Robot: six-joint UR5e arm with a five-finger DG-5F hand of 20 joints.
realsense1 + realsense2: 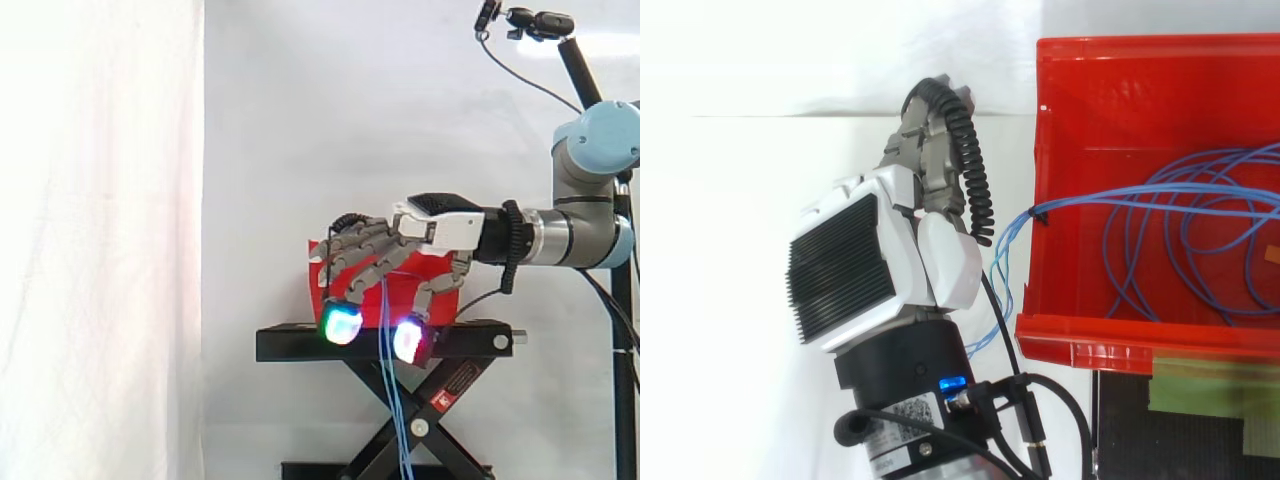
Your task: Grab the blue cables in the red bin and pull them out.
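While the hand [855, 265] stood outside the red bin [1160, 55], just off its 9 o'clock wall in the top view, you had it right where the strands left the bin. That was likely so a pull away from the wall would draw more length out. The back of the hand faced up, and the arm reached in from 6 o'clock.

Blue cables [392, 400]: most of the length lay looped inside the bin. A few strands ran toward 9 o'clock, crossed the wall at a notch in its rim and passed under the hand. In the side view they dropped toward 6 o'clock from beneath the hand, past the black stand [300, 343], hanging nearly straight.

You could not tell from either view whether the hand had a hold on them or they merely hung behind it.

The cables were thin and light blue, bunched at the notch and spreading into wide overlapping loops inside. One paler, greenish strand showed among those outside. I judged them part-way out.
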